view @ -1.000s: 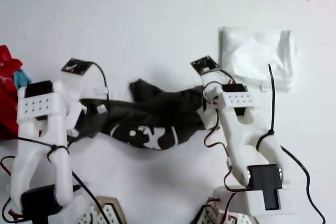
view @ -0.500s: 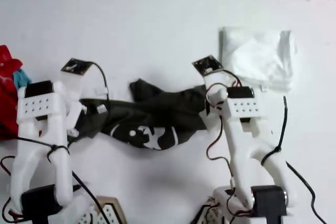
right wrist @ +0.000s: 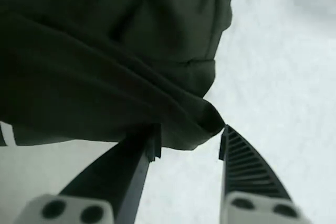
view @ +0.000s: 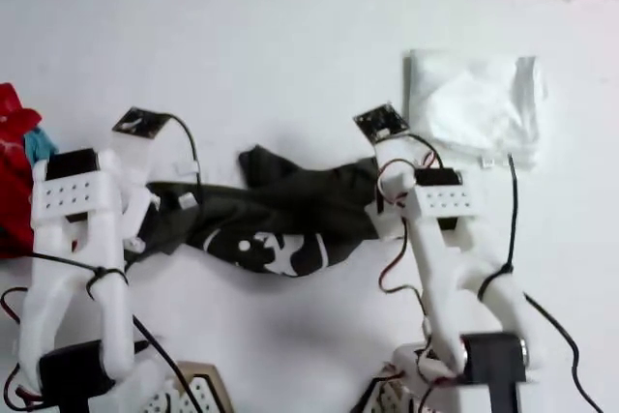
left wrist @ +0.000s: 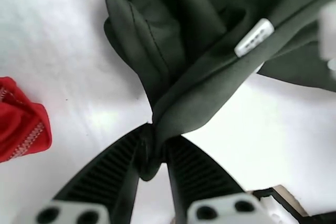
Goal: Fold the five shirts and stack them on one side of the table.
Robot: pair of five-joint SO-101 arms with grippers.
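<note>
**Right arm resettles at the shirt's edge; no second hold yet**

The dark shirt [view: 280, 220] lies bunched and twisted in a long strip on the desk [view: 290, 45], printed side partly up, with an arm at each end. The left tool [left wrist: 154, 156] is pressed together on a gathered fold at the shirt's left end, pinching the cloth between its two fingers. The right tool [right wrist: 186, 145] sits at the shirt's right end with its fingers spread. A rounded corner of the hem lies in the gap between them, but nothing there is squeezed.

Over the last second the right arm has shifted: its wrist drew a little back from the shirt toward the near edge, and its lower links and cable swung. The shirt itself has kept almost the same outline, and the left arm has not moved.

So the shirt is gripped at one end only. I judge it needs a second pinch at the right end before it can be lifted and spread flat for folding.

A folded white shirt [view: 474, 108] rests just beyond the dark shirt's right end, on its far side. A red garment [view: 14, 171] waits well off the dark shirt's left end, so most of the job looks undone.
</note>
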